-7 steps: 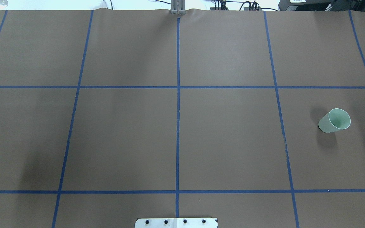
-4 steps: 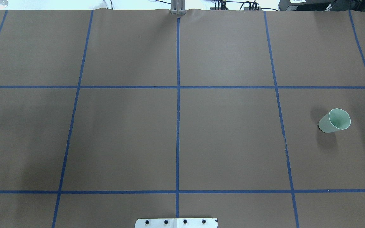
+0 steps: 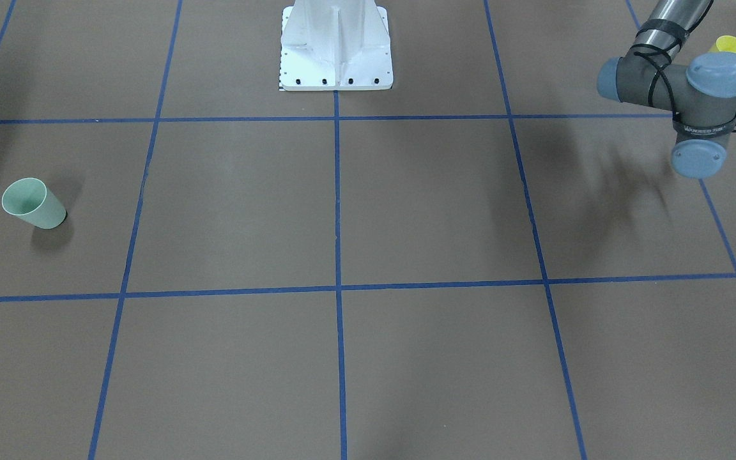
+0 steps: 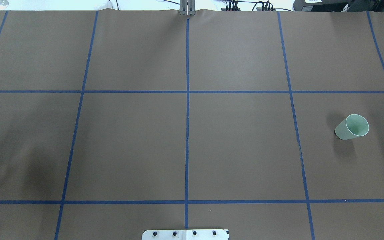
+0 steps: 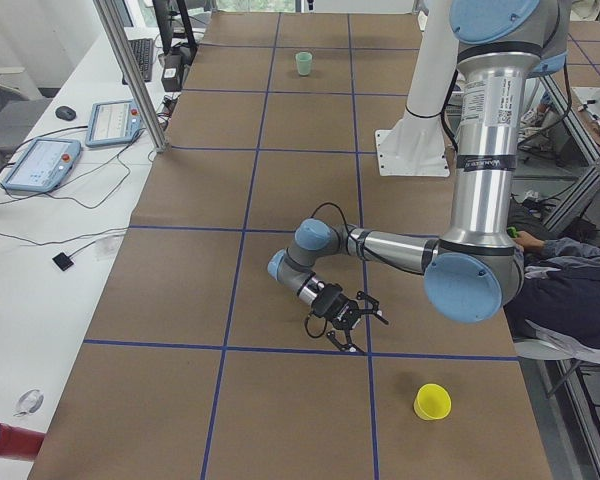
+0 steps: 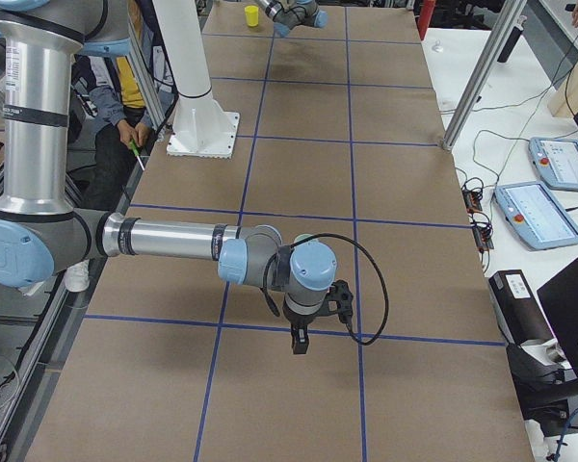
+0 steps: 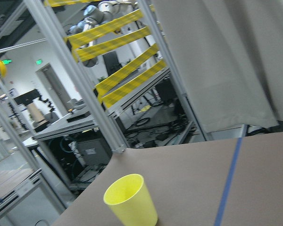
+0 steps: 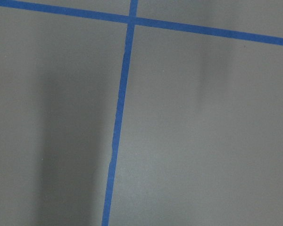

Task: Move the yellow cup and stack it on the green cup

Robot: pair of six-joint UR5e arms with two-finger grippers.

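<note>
Two cups stand well apart on the worktop (image 4: 245,150), white robot base (image 3: 336,64) between: yellow cup (image 5: 432,401) near the left end effector (image 5: 358,330), green cup (image 4: 352,127) seemingly just behind the right end effector (image 6: 299,345). The left end effector is not clenched; whether the right one is, we cannot tell.

The left arm (image 5: 485,130) and the right arm (image 6: 169,238) are the same build — polished silver tubes joined by fat grey housings, each joint closed with a round powder-blue cap (image 3: 716,67). Small lettering runs down the left arm's thick tube, too fine to read, and a lettered black ring circles its wrist. Black bands wrap the right arm's upright tube. A black cable (image 6: 371,289) loops loose past the right wrist; another is wound around the left forearm. The left gripper (image 5: 365,335) and right gripper (image 6: 299,345) are black and skeletal. Both arms share a white flared pedestal (image 3: 336,45) — dark bolts (image 3: 324,82) dot its foot plate.
</note>
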